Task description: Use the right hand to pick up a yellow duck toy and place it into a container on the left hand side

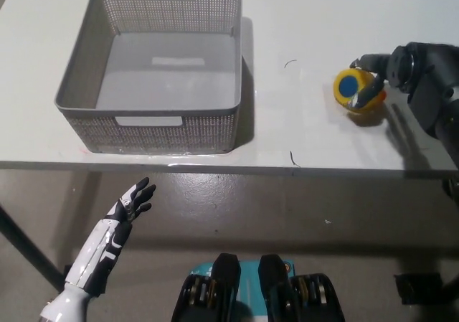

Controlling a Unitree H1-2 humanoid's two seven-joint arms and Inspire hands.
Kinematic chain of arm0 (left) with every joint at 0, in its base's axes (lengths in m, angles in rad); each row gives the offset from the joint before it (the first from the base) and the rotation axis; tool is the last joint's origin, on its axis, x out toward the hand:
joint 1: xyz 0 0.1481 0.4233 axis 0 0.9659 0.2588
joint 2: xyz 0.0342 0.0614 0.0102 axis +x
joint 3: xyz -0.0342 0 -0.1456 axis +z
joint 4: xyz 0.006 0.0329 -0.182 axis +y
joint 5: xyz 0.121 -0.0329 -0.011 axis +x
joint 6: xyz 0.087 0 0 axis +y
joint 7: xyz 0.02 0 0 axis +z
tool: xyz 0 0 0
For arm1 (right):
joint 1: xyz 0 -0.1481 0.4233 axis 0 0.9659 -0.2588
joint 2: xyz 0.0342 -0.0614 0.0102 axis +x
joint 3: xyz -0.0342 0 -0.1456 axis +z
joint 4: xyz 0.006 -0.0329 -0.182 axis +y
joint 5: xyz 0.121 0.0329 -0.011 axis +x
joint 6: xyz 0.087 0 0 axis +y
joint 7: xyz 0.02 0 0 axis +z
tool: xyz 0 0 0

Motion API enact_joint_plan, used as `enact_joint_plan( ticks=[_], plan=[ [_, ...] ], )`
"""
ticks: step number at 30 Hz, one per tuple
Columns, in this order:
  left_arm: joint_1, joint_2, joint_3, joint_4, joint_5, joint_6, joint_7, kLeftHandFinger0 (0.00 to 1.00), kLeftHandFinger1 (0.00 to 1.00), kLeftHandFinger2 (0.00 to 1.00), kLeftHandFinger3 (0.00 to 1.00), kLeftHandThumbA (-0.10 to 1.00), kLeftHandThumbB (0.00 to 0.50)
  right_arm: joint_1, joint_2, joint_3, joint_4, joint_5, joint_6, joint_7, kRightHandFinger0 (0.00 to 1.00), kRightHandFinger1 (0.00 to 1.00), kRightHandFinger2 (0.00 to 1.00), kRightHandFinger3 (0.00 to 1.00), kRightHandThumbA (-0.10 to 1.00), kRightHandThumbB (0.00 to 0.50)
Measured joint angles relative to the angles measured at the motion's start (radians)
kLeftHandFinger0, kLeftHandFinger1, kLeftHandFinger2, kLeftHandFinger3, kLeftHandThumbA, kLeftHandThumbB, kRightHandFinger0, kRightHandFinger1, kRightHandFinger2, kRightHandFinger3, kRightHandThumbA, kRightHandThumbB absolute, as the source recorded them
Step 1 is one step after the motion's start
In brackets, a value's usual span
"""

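One yellow duck toy (356, 90) with a blue disc facing up sits on the white table (301, 21) near its right edge, well back from the front edge. The black right hand (384, 74) wraps its fingers around the duck, pinching it from the right. One grey perforated basket (150, 117) stands at the table's left, near the front edge, with bare tabletop between it and the duck. The white left hand (123, 213) is held up in front of the front edge, fingers spread, holding nothing.
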Motion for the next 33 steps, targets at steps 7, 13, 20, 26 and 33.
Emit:
enact_joint_plan(
  ticks=[7,13,20,26,33],
  plan=[
    [-0.002,0.0,-0.001,0.001,0.0,0.002,0.0,1.0,1.0,1.0,1.0,1.0,0.207,0.05,0.004,-0.068,-0.004,0.025,-0.008,-0.147,0.48,0.62,0.64,0.65,-0.1,0.19],
    [-0.002,0.0,-0.001,0.001,0.0,0.003,0.0,1.0,1.0,1.0,1.0,1.0,0.18,0.087,0.005,-0.126,-0.004,0.046,-0.035,-0.259,0.32,0.44,0.47,0.53,-0.1,0.212],
    [-0.003,0.001,-0.001,0.001,0.0,0.003,0.0,1.0,1.0,1.0,1.0,1.0,0.18,0.118,0.005,-0.17,-0.003,0.071,-0.066,-0.384,0.14,0.26,0.36,0.51,-0.1,0.194],
    [-0.003,0.002,0.0,0.001,0.0,0.003,0.0,1.0,1.0,1.0,1.0,1.0,0.169,0.123,0.005,-0.216,-0.001,0.085,-0.091,-0.486,0.0,0.12,0.44,0.49,-0.1,0.193],
    [-0.01,0.004,0.0,0.001,0.001,0.003,0.0,1.0,1.0,1.0,1.0,1.0,0.168,0.061,0.005,-0.271,-0.014,0.108,-0.156,-0.576,0.0,0.47,0.85,0.93,-0.1,0.19]
  ],
)
